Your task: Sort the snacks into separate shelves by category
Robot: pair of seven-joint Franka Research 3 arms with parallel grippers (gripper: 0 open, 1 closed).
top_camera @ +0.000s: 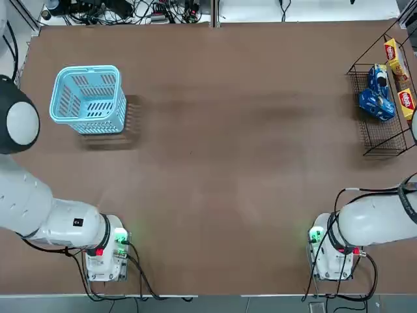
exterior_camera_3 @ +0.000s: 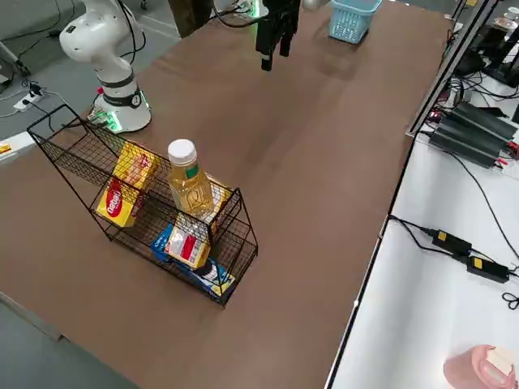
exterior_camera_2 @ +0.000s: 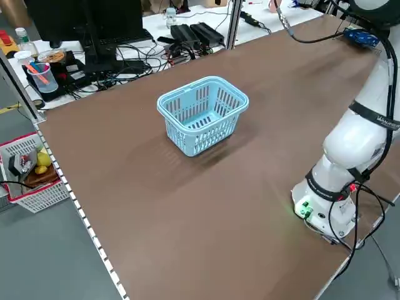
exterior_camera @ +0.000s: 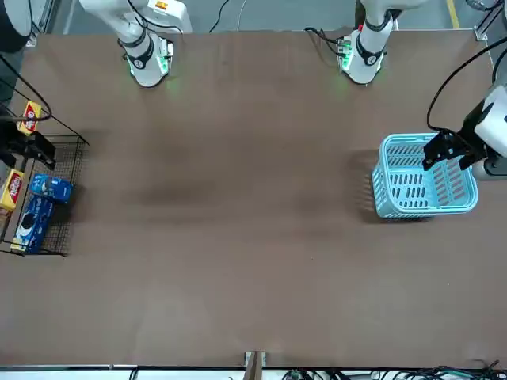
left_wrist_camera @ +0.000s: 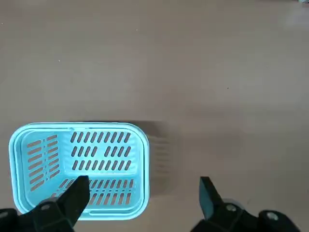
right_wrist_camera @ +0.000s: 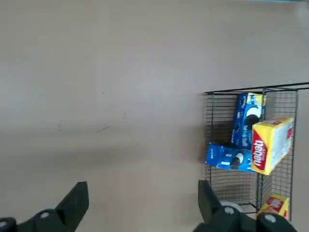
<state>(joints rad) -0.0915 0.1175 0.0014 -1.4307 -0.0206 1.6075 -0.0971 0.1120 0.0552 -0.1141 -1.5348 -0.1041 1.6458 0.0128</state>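
The shelves, a black wire rack point(top_camera: 378, 138) point(exterior_camera: 73, 170) point(exterior_camera_3: 77, 150) point(right_wrist_camera: 226, 186), stand at the table's far right edge. Inside lie the snacks: blue packets point(top_camera: 376, 98) point(exterior_camera: 38, 210) point(right_wrist_camera: 245, 116) and yellow boxes with red labels point(top_camera: 395, 59) point(exterior_camera_3: 122, 198) point(right_wrist_camera: 270, 142), mixed together. My right gripper point(exterior_camera: 32, 150) point(right_wrist_camera: 140, 203) hovers high beside the rack, open and empty. My left gripper point(exterior_camera: 446, 158) point(left_wrist_camera: 142, 195) hangs open and empty above the near edge of the basket.
A light blue slotted basket point(top_camera: 88, 98) point(exterior_camera_2: 201, 112) point(left_wrist_camera: 79, 166) stands empty at the far left. A bottle of yellow liquid with a white cap point(exterior_camera_3: 188, 182) stands in the rack among the snacks. Brown tabletop point(top_camera: 228, 163) spreads between the basket and the rack.
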